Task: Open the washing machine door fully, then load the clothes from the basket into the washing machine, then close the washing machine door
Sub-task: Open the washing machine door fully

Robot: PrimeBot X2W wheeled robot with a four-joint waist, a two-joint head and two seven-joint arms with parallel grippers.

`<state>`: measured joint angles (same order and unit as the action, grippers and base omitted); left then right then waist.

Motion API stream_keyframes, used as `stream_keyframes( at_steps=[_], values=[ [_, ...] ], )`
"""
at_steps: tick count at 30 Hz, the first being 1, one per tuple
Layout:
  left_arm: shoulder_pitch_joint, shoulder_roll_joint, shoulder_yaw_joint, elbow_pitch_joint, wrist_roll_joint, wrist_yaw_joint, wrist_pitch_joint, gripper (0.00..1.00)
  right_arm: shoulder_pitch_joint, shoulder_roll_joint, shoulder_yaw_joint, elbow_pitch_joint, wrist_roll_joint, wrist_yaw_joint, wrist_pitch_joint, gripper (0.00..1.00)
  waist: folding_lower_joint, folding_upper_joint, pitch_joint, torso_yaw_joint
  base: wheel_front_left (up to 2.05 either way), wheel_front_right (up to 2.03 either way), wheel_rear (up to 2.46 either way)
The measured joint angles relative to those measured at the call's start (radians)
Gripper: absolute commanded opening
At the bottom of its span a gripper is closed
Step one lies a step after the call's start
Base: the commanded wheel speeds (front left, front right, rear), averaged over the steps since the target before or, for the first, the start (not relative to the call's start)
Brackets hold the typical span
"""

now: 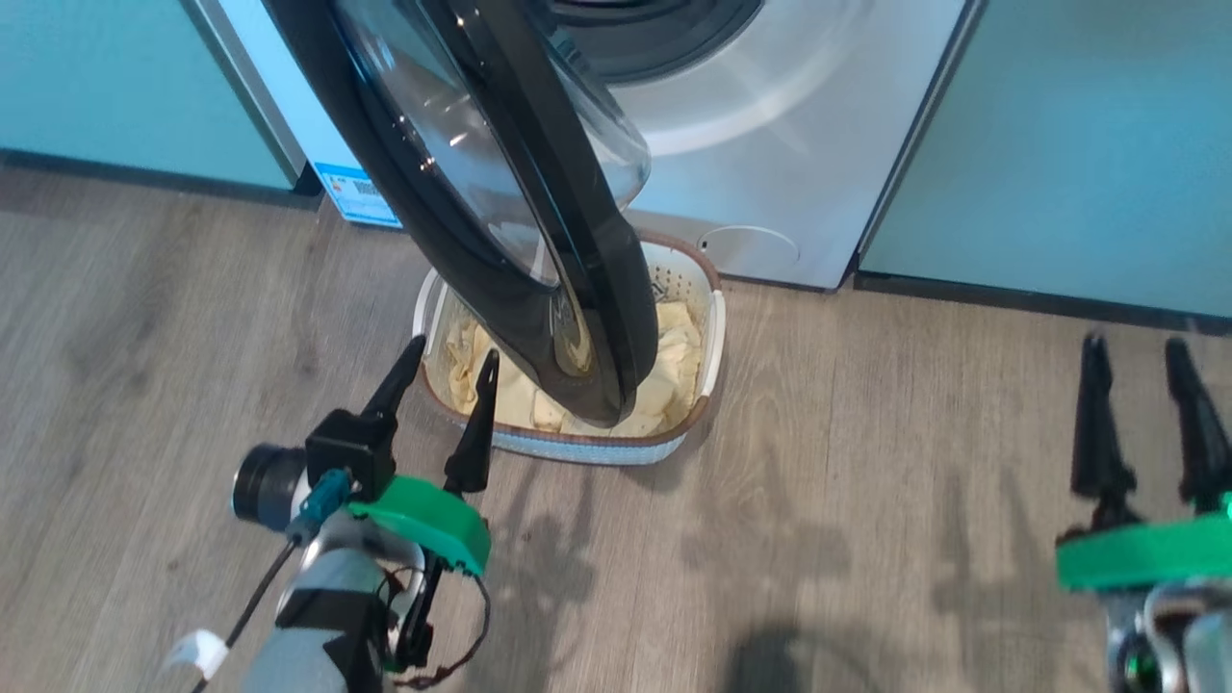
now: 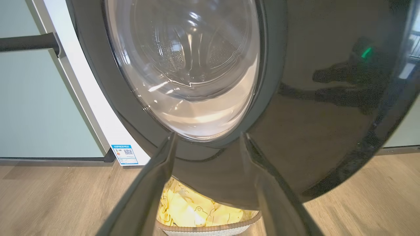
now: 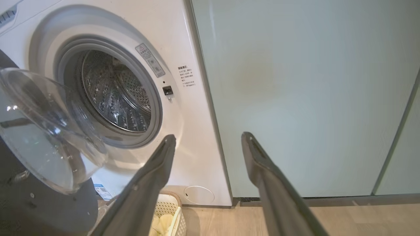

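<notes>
Your left gripper [image 1: 455,348] is spread and empty, tips just beside the lower rim of the washing machine door [image 1: 597,289]. The door is swung out from the washing machine [image 1: 799,144] and overhangs the basket [image 1: 577,448], blocking part of the clothes [image 1: 674,337] inside. Your right gripper [image 1: 1134,340] is spread and empty, well apart on the right.

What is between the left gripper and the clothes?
The washing machine door hangs partly open over the basket, its black lower edge between the left gripper and most of the clothes.
</notes>
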<state>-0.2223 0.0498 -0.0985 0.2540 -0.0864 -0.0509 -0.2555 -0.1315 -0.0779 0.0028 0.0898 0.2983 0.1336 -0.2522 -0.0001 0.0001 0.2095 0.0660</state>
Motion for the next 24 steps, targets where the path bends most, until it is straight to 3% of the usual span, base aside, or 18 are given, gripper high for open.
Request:
stream_keyframes(
  at_steps=[8, 24],
  values=[
    [0.039, 0.002, 0.009, 0.007, 0.000, 0.000, 0.000, 1.00, 0.174, 0.029, -0.023, -0.089, -0.141, 0.000, 0.000, 1.00, 0.0000, 0.0000, -0.039, -0.010, 0.00, 0.00, 0.00],
    [0.077, 0.005, 0.033, 0.010, 0.000, 0.000, 0.000, 1.00, 0.293, 0.037, -0.045, -0.139, -0.122, 0.000, 0.000, 1.00, 0.0001, 0.0000, -0.080, -0.039, 0.00, 0.00, 0.00]
  ],
)
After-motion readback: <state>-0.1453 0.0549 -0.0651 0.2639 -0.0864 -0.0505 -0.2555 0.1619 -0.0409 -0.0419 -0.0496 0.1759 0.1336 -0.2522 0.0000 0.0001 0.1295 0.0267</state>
